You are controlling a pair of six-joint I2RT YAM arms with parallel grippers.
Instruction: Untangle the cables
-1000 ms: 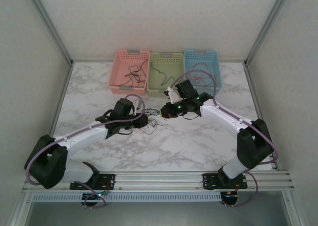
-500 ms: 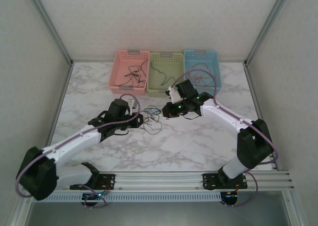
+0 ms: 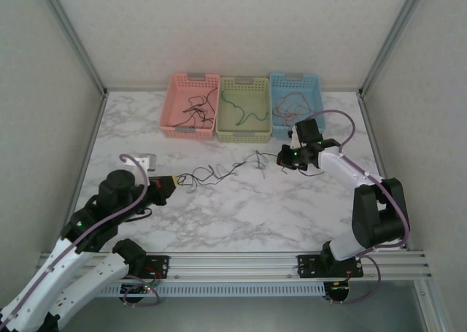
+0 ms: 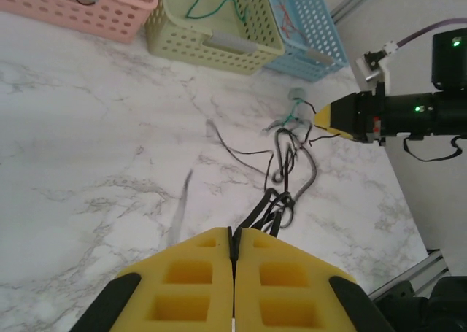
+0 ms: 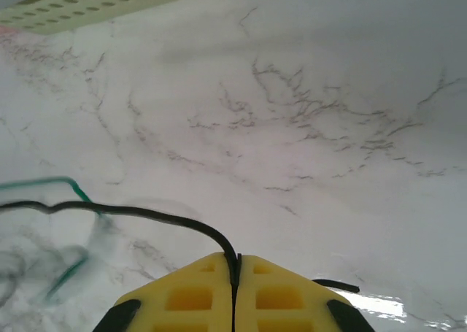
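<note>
Along the counter's (image 3: 241, 215) far edge, at 12 o'clock, three baskets stand in a row. The pink basket (image 3: 179, 120) holds dark wires (image 3: 195, 112), the green basket (image 3: 244, 133) a green wire (image 3: 241, 113), and the blue basket (image 3: 315, 102) red and orange wires (image 3: 290, 106).

Nearest, at 8 o'clock, the left hand (image 3: 169, 185) has its yellow pads (image 4: 197, 281) pressed together, pinching black strands of the cables (image 3: 219, 173). The cables run across the counter's middle as a loose line with loops and a little green. At 2 o'clock the right hand (image 3: 281, 157) is likewise clamped tight, a black strand (image 5: 168, 219) running into the seam between its pads.

A second ago both hands sat close together at the middle with the cables bunched between them. Now they have drawn well apart, and the bunch is pulled out long.
</note>
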